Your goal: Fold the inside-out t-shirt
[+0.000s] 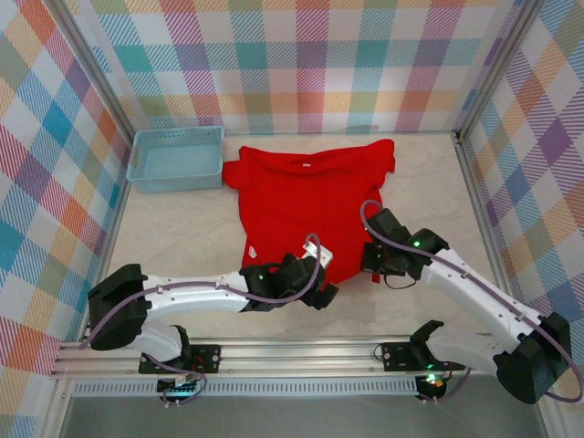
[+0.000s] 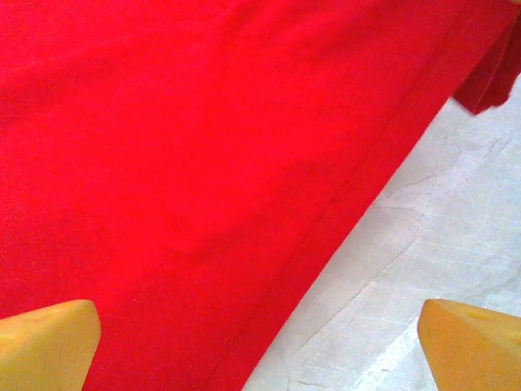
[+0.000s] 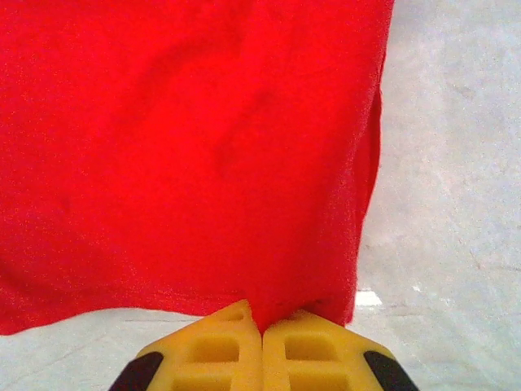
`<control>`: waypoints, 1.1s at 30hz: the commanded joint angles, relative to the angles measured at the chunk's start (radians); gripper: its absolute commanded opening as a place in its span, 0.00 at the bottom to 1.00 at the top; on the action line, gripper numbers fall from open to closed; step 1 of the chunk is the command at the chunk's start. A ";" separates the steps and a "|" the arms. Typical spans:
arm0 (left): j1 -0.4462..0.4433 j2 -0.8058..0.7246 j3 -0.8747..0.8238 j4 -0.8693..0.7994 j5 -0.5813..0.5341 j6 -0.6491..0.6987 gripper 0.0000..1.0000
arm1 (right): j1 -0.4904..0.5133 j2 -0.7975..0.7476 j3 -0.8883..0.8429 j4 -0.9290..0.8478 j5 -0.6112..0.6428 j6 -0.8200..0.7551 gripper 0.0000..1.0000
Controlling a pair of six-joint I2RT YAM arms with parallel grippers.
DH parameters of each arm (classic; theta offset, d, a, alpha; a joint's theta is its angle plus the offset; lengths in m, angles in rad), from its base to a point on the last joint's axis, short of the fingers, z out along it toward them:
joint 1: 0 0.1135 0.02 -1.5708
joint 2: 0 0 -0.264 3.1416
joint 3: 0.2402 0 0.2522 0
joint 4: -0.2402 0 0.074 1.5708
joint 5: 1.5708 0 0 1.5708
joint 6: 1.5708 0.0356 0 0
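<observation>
The inside-out t-shirt (image 1: 306,205) is bright red and lies spread on the table, collar toward the far wall, with a small white tag (image 1: 250,250) at its left edge. My left gripper (image 1: 318,274) hovers over the shirt's near hem. In the left wrist view that gripper (image 2: 259,358) stands wide open, one yellow fingertip (image 2: 45,346) over the cloth (image 2: 203,163), the other over bare table. My right gripper (image 1: 372,266) is at the shirt's near right corner. The right wrist view shows the right gripper (image 3: 260,330) shut, pinching the shirt's (image 3: 187,155) hem edge.
A light blue basket (image 1: 176,157) stands at the back left, just left of the shirt's sleeve. Plaid walls close in the back and both sides. Bare marbled tabletop (image 1: 173,237) lies left of the shirt, and more of it (image 1: 429,182) lies right.
</observation>
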 commanded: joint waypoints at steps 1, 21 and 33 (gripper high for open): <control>-0.004 -0.023 -0.026 0.035 -0.035 -0.006 1.00 | 0.006 0.049 -0.075 0.013 0.007 0.028 0.16; 0.013 -0.089 -0.120 0.058 -0.071 -0.042 1.00 | 0.004 0.205 -0.127 0.074 0.051 0.046 0.31; 0.013 -0.028 -0.088 0.045 -0.079 -0.022 1.00 | 0.004 0.096 -0.064 -0.032 0.073 0.031 0.00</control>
